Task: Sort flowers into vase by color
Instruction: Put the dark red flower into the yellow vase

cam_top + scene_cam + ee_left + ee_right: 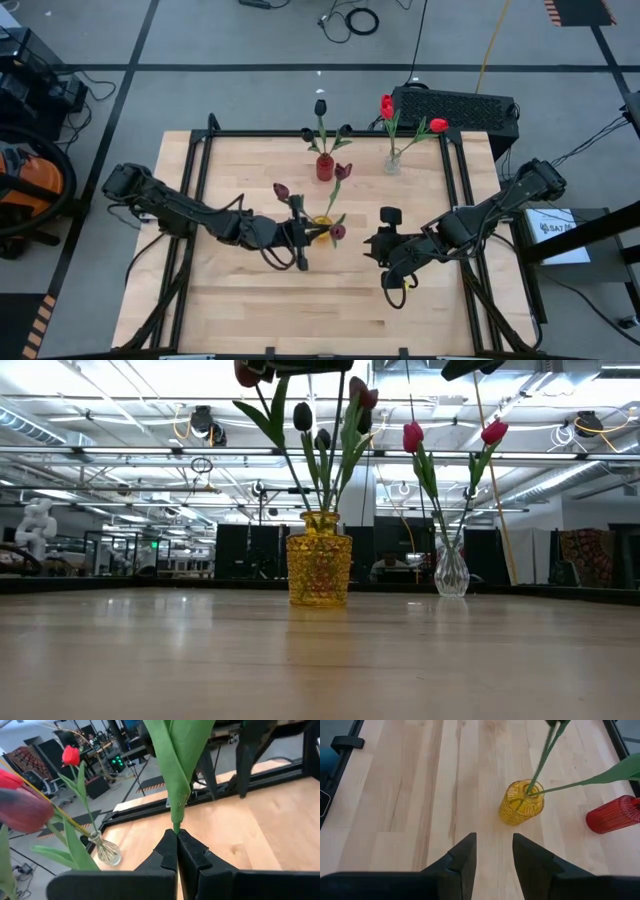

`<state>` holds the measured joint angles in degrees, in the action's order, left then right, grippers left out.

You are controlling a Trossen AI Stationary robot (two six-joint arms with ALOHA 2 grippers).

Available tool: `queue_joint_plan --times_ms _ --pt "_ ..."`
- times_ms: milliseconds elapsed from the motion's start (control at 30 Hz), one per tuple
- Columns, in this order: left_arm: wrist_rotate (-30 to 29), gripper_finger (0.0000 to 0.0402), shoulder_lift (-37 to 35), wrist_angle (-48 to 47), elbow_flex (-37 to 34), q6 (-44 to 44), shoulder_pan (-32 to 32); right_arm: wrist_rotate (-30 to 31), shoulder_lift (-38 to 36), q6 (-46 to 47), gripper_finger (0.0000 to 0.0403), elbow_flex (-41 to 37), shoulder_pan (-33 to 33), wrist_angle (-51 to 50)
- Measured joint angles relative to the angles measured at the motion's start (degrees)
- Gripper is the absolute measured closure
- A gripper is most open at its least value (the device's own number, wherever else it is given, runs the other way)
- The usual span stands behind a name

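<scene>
A yellow vase (322, 226) stands mid-table with maroon tulips in it, one head (282, 190) leaning to the far left. My left gripper (176, 834) hovers just left of the vase, shut on the green stem of a maroon tulip (337, 232). A red vase (325, 167) with near-black tulips and a clear vase (393, 163) with red tulips (387, 105) stand at the far edge. My right gripper (494, 842) hangs open to the right of the yellow vase (521, 802), slanting down toward it, with nothing between its fingers. My left gripper pinches the tulip's thin stem (175, 822) just below its leaves, between its two fingertips. The fingers come nearly level from the table's left and lie across the stem. The tulip stands upright, and its stem runs down into the yellow vase's mouth (530, 790).
A black frame rail (300, 133) borders the table. A black box (455, 108) sits beyond the far edge behind the clear vase. Bare wood lies along the near side (320, 310) and at the table's left (215, 270).
</scene>
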<state>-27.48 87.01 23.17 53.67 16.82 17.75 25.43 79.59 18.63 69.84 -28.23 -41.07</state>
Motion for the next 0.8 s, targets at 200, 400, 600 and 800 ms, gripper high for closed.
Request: queue_joint_plan --times_ms 200,400,600,800 --pt "2.2 0.0401 0.0 -0.2 0.0 -1.4 -0.7 0.0 0.0 0.0 0.0285 0.0 0.0 0.0" --pt "2.2 0.039 0.0 -2.8 0.0 -1.5 -1.0 0.0 0.0 0.0 0.0285 0.0 0.0 0.1" --pt "2.2 0.0387 0.0 -6.1 0.0 -3.9 -1.9 0.0 0.0 0.0 0.0284 0.0 0.0 0.1" --pt "3.7 0.0374 0.0 -9.9 0.0 -6.9 -3.1 0.0 0.0 0.0 0.0284 0.0 0.0 0.2"
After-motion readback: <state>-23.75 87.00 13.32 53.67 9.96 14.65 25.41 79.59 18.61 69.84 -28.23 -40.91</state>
